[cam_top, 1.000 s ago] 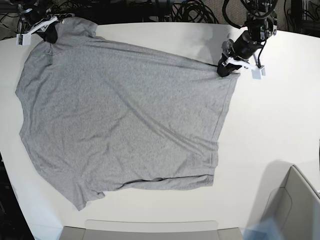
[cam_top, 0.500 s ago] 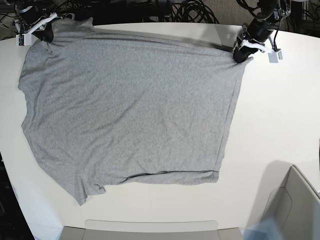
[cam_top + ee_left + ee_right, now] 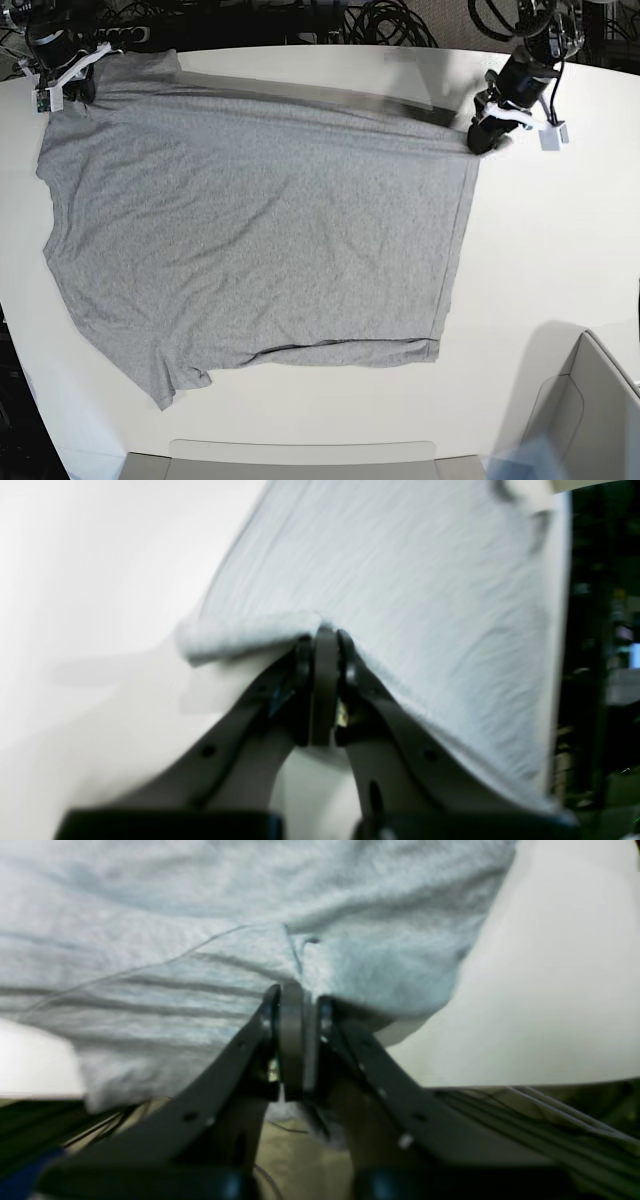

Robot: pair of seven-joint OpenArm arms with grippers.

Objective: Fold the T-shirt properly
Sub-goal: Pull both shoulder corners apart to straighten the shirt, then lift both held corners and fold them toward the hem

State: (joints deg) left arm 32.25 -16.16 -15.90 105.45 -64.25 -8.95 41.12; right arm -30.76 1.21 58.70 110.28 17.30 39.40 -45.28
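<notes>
The left claw [image 3: 480, 138] sits at about 2 o'clock on the white worktop [image 3: 560, 240], its jaws pressed together on a hem corner of the T-shirt [image 3: 250, 220]. In the left wrist view that claw [image 3: 324, 630] pinches the rolled grey edge, and the cloth runs away from it toward 1 o'clock, lifted off the surface. The right claw [image 3: 78, 88] is at about 10 o'clock, at the shirt's far corner near a sleeve. In the right wrist view its jaws [image 3: 295, 990] are clamped on a bunched fold of fabric. Between the two claws the far edge is pulled taut and casts a shadow band. From there the plain grey shirt spreads flat toward 6 o'clock, with the other sleeve at about 7 o'clock.
</notes>
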